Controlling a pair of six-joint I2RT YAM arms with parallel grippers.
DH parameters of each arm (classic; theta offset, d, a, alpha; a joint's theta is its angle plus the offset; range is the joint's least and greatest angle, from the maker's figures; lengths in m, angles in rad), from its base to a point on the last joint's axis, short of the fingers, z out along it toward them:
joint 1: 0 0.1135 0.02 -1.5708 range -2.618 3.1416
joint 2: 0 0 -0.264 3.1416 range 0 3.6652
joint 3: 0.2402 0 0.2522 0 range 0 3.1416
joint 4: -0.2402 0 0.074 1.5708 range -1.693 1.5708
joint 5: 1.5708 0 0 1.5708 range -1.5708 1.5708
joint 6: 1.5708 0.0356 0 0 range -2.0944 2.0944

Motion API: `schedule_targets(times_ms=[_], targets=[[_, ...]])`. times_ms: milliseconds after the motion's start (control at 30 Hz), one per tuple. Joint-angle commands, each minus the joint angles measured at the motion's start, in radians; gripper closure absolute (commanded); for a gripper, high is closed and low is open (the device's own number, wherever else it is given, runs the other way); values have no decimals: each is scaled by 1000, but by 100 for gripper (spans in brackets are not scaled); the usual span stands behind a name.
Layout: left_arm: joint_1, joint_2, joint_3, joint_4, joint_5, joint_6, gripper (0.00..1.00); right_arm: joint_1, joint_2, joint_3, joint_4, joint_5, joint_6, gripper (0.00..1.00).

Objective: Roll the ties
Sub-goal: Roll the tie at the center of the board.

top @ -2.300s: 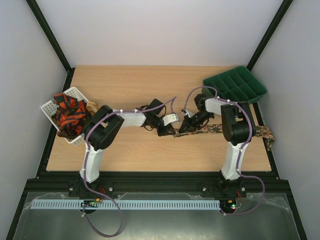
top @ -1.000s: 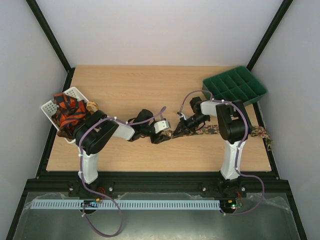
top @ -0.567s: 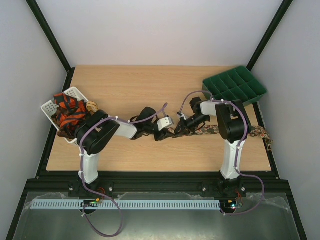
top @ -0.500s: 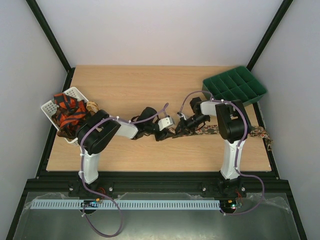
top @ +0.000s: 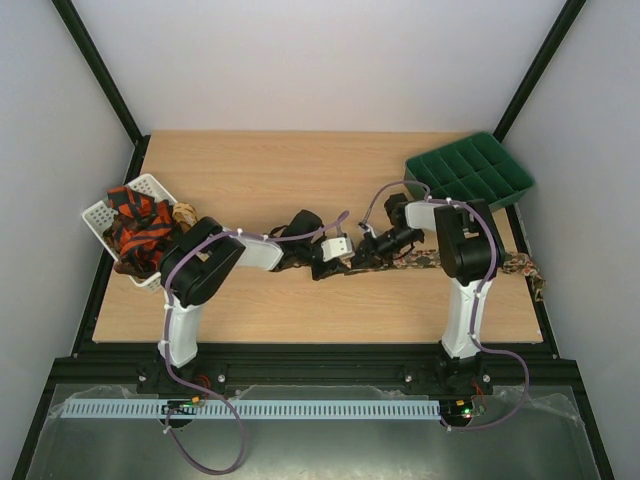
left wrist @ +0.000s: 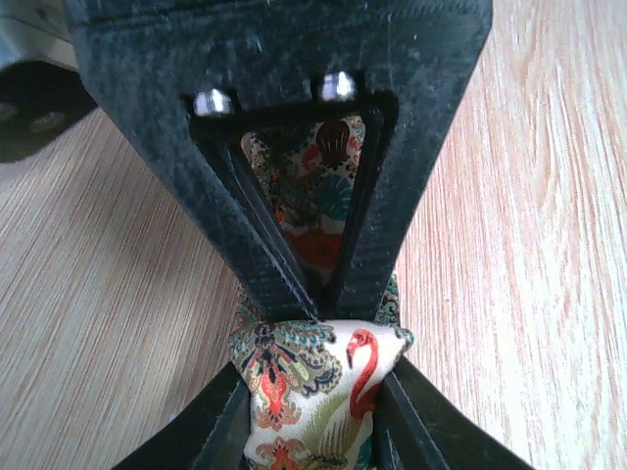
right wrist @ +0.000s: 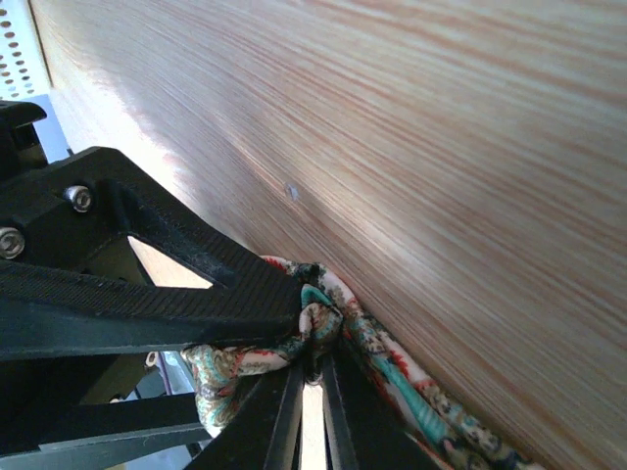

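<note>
The table (top: pixel 280 180) is pale wood with a fine grain running left to right, and a black frame edges it. Plain light walls (top: pixel 320 60) close it in on the left, far and right sides. Two black posts (top: pixel 95 65) slant up from the far corners. Along the near edge a black rail (top: pixel 320 375) carries both arm bases. Nearer still lies a white perforated strip (top: pixel 250 409).

At the left edge stands a white basket (top: pixel 95 215), set at an angle and heaped with red-orange and black ties (top: pixel 140 230). A small tan object (top: pixel 183 212) sits just beside the basket's right corner; I cannot tell what it is. In the far right corner sits a green tray (top: pixel 470 170) divided into compartments, also set at an angle.

The tie (top: pixel 420 260), brown with a floral print, lies across the right half of the table. It runs from the middle, passes behind the right arm, and its end hangs over the right edge. The grippers meet at its left end.

The left gripper (left wrist: pixel 313 431) is clamped on a folded bunch of the tie (left wrist: pixel 313 377), and the cloth fills the gap between its fingers (left wrist: pixel 223 431). The right gripper (right wrist: pixel 313 364) faces it. Its jaws are almost together with only a thin slit between them, and the tie (right wrist: pixel 392 362) is bunched at their tips.
</note>
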Motion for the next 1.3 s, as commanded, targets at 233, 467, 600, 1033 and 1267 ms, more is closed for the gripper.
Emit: schedule_targets(times_ms=[233, 467, 600, 1033, 1267], targets=[[-4, 94, 66, -366, -183, 122, 71, -48, -36, 60, -133, -57, -42, 68], [-6, 112, 100, -393, -177, 116, 71, -30, -31, 69, -145, -96, -41, 62], [-8, 115, 101, -397, -167, 111, 70, -30, -31, 77, -157, -111, -61, 62], [-6, 116, 105, -390, -148, 78, 68, -7, 38, 102, -200, 45, -130, 95], [40, 24, 29, -252, -20, 35, 39, -26, 71, 90, -166, 116, -145, 99]])
